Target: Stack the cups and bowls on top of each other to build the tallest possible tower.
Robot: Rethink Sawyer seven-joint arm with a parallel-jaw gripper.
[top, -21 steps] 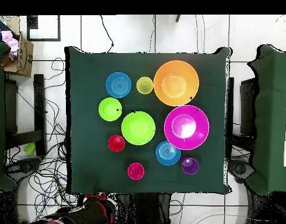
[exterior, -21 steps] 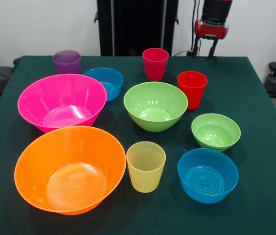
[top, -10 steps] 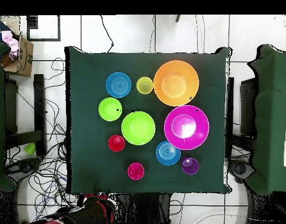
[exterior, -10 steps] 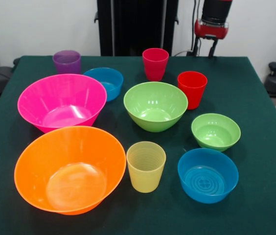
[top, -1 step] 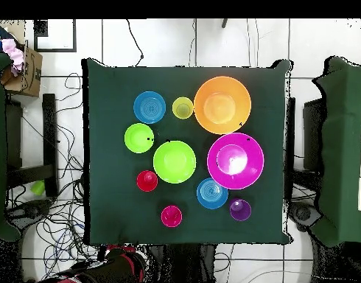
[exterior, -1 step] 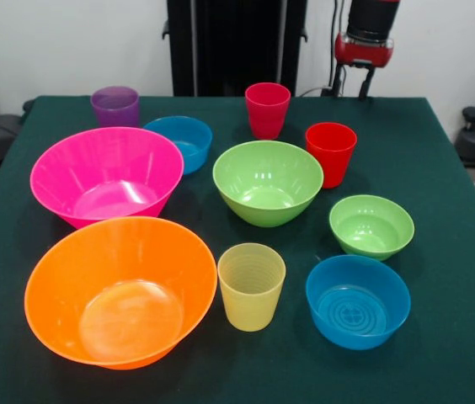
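Cups (exterior, -1 step: 331,152) + bowls (exterior, -1 step: 268,181) – all separate | end effector (exterior, -1 step: 354,87) – cut off, fingers open

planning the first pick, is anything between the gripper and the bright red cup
Nothing visible blocks it. The gripper hangs at the table's far edge, and only bare green cloth lies between it and the red cup. The pinkish-red cup stands off to the side.

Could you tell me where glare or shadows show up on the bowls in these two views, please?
Front view: bright glare patches sit inside the orange bowl, the hot pink bowl and the medium green bowl, and soft shadows fall on the cloth beside them. Overhead view: lighting looks even, with pale centres in the two large bowls.
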